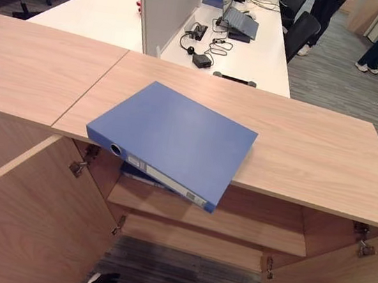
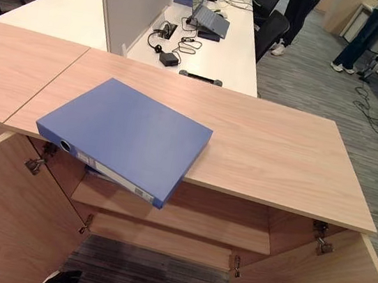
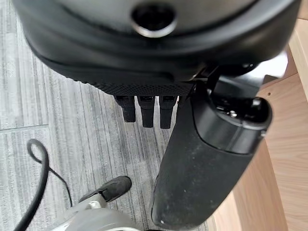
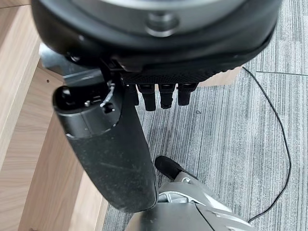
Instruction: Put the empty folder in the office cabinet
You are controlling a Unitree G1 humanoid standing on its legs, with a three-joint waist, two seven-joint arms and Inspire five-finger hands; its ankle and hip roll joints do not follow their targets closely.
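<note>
Folder (image 1: 175,139) flat on the cabinet top (image 1: 313,159), spine corner overhanging the open cabinet.
Blue, closed, lying diagonally, its labelled spine with a finger hole faces the robot. Left hand (image 3: 144,108) and right hand (image 4: 161,96) hang low over carpet, fingers relaxed, holding nothing.

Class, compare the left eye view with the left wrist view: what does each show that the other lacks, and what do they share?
Left eye view: the blue folder lying on top of the cabinet, overhanging its front edge, with a white desk behind. Left wrist view: the left hand close up, fingers relaxed, holding nothing. Both: the grey carpet and the cabinet's light wood.
</note>
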